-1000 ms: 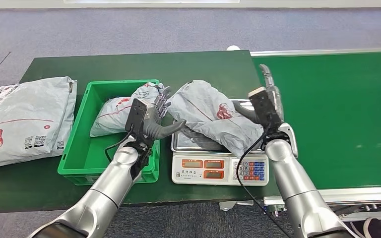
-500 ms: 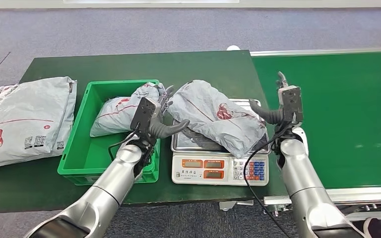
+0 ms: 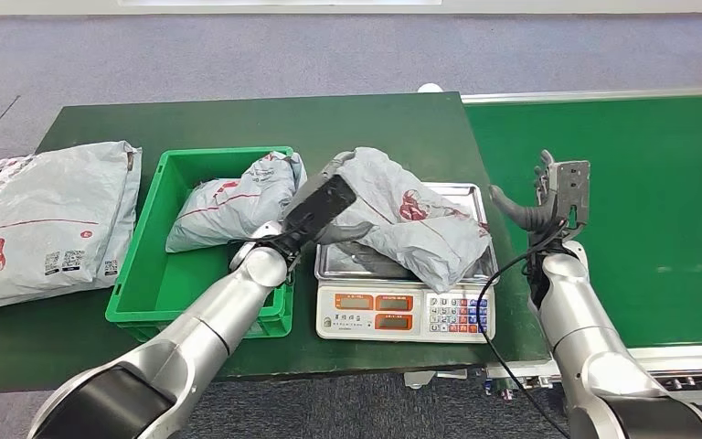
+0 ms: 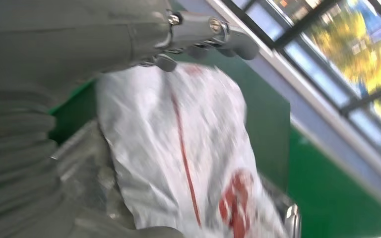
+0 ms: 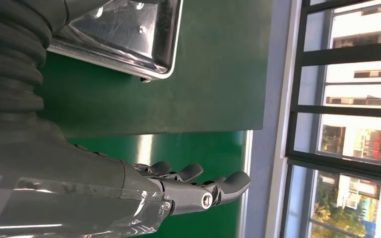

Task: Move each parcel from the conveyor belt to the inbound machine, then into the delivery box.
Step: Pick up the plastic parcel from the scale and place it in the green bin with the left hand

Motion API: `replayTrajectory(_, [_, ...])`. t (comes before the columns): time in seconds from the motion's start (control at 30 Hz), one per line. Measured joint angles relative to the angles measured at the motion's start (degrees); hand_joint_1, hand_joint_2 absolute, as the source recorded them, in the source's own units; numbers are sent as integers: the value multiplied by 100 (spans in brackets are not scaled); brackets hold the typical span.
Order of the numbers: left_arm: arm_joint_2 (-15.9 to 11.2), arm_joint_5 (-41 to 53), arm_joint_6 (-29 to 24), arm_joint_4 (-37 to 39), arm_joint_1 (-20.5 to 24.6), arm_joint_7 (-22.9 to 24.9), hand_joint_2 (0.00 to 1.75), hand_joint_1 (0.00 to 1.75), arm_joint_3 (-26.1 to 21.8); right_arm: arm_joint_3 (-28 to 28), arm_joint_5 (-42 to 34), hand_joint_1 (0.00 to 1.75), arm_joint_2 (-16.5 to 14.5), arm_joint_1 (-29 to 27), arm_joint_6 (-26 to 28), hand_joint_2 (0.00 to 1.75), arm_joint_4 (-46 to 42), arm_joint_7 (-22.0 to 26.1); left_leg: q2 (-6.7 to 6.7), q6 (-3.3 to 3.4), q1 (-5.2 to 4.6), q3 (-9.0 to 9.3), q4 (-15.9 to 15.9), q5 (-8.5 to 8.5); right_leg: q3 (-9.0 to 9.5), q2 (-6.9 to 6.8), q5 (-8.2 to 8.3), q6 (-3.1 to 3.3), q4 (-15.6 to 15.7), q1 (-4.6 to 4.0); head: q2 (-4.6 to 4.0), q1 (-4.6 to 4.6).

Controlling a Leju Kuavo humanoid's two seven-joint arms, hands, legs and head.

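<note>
A grey parcel [image 3: 402, 215] with a red logo lies crumpled on the steel tray [image 3: 462, 194] of the scale [image 3: 402, 311], the inbound machine. My left hand [image 3: 329, 197] is at the parcel's left edge, fingers above it and thumb below. In the left wrist view the fingers [image 4: 203, 42] hover over the parcel [image 4: 178, 148], blurred, not clamped. My right hand [image 3: 548, 197] stands open and empty right of the tray, at the conveyor belt's [image 3: 640, 201] edge. The right wrist view shows that hand [image 5: 168, 193] with fingers spread beside the tray [image 5: 124, 34].
The green delivery box [image 3: 146, 274] sits left of the scale with one grey parcel [image 3: 224, 206] in it. Another large grey parcel [image 3: 46, 219] lies on the dark green table [image 3: 238, 119] at the far left.
My left hand has swung right from beside the box onto the parcel's left edge. My right hand has drawn off right toward the belt.
</note>
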State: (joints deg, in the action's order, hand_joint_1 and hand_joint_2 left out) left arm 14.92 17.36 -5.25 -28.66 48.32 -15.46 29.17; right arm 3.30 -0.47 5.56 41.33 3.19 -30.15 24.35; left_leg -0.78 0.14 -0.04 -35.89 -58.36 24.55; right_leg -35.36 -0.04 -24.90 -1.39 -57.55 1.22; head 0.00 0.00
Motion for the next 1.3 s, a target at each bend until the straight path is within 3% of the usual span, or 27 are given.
replayTrajectory(0.2, [231,1073,722,403,499,413,175,0,812,0,21,0,-57,130,-50,175,155,3,1,0,-2,0,-1,0,1,1,0,0,0,2,0,0])
replayTrajectory(0.53, [488,1523,696,684,597,635,175,0,1467,-7,79,0,-54,85,-76,175,207,18,3,0,-2,0,0,1,-1,2,0,0,0,2,0,0])
replayTrajectory(0.93, [555,988,-841,693,103,1086,175,0,1981,-86,5,0,-85,-176,-215,175,75,145,1,0,-2,-1,0,2,0,1,-1,0,1,2,0,0])
replayTrajectory(1.13, [556,944,-969,690,-114,1285,175,1,2536,-87,6,0,-133,-231,-216,175,-15,159,1,0,-2,-1,0,2,0,1,-1,0,1,2,0,0])
replayTrajectory(1.27, [556,1259,-735,714,-160,1560,175,174,3059,-87,32,0,-139,-296,-241,175,-64,206,-1,0,-2,-1,1,2,1,-1,-1,0,1,2,0,0])
replayTrajectory(1.3, [556,1351,-693,722,-178,1606,175,175,3213,-87,44,0,-149,-320,-247,175,-77,223,0,0,-2,-1,1,2,1,-1,-1,0,1,2,0,0])
